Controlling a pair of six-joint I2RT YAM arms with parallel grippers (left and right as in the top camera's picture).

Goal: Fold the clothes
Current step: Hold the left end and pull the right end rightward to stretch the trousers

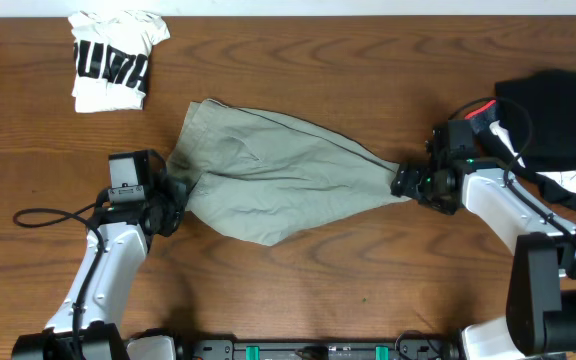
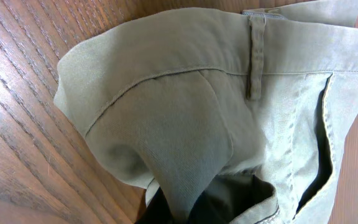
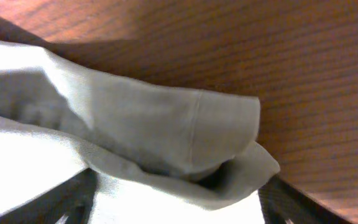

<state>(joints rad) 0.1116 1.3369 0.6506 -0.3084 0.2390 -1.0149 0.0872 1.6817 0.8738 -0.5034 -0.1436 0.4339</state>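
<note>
**Colours on the table**

shorts: pale khaki grey-green, plain, no print; same-tone stitching and belt loop in left wrist view. Tee: white with black block print. Table: reddish-brown wood grain. Black fabric heap far right, white bit under it. Arms: white links, black joints and cables.

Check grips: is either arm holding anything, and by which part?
Only the left arm holds the khaki shorts. The left gripper is shut on the waistband end, near a belt loop. The right gripper is still closing on the hem at the opposite end.
</note>
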